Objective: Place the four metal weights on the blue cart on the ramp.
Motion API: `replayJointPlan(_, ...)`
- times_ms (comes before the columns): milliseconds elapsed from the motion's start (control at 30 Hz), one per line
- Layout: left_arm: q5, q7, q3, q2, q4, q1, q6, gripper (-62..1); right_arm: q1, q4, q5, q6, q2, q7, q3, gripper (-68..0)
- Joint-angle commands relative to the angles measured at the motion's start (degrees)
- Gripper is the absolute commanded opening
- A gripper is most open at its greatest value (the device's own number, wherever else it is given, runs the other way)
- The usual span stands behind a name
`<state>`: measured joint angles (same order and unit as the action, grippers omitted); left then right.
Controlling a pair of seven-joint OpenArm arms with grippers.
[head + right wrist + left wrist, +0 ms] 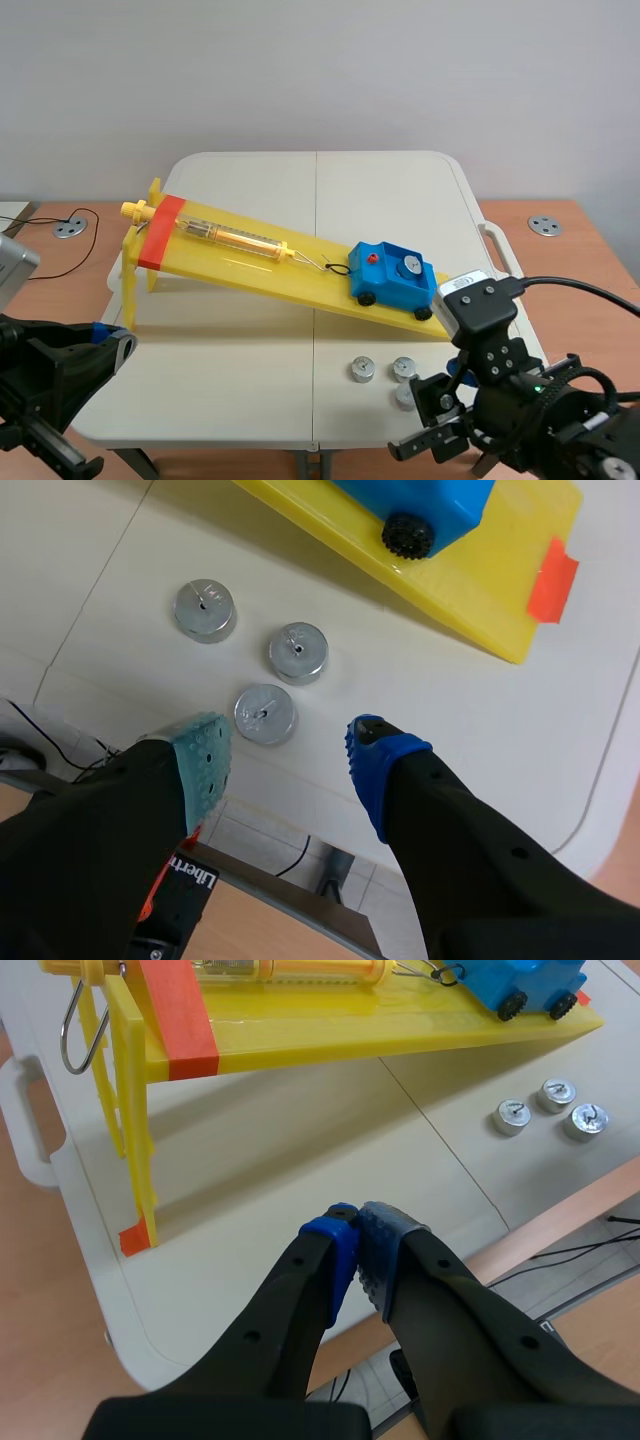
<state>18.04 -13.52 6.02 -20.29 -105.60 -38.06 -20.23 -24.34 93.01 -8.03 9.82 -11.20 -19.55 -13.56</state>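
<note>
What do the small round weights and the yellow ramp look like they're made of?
Round weights: likely metal, silvery with a dull shine and bright glints on the flat tops. Yellow ramp: probably plastic, smooth and glossy, with light reflecting off its surface.

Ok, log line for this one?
cart: one weight aboard | table: three weights | right tool open near them | left tool shut

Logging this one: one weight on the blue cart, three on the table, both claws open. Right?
Only the right claw is open. The left claw is shut on nothing, as the left wrist view shows. The rest holds.
</note>
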Motion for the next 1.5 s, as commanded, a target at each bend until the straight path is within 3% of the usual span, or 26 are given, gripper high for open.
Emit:
replayJointPlan(0,2.95,4.63,0.85,0.44,-4.04,1.75,-1.88,-58.2,3.91,1.27,-2.69,-2.73,0.61,7.06,-0.46,-39.9)
replayJointPlan(900,2.95,4.63,0.85,0.44,-4.04,1.75,-2.05,-58.2,10.23,-9.35,0.13,-2.51,5.38,10.91,-2.27,-41.1)
replayJointPlan(1200,2.95,4.66,0.85,0.44,-4.04,1.75,-2.05,-58.2,10.23,-11.63,0.13,-2.54,5.35,10.75,-2.27,-43.4)
replayJointPlan(1467,2.95,4.66,0.85,0.44,-4.04,1.75,-2.05,-58.2,10.23,-13.2,0.13,-2.54,5.33,10.91,-2.27,-50.1)
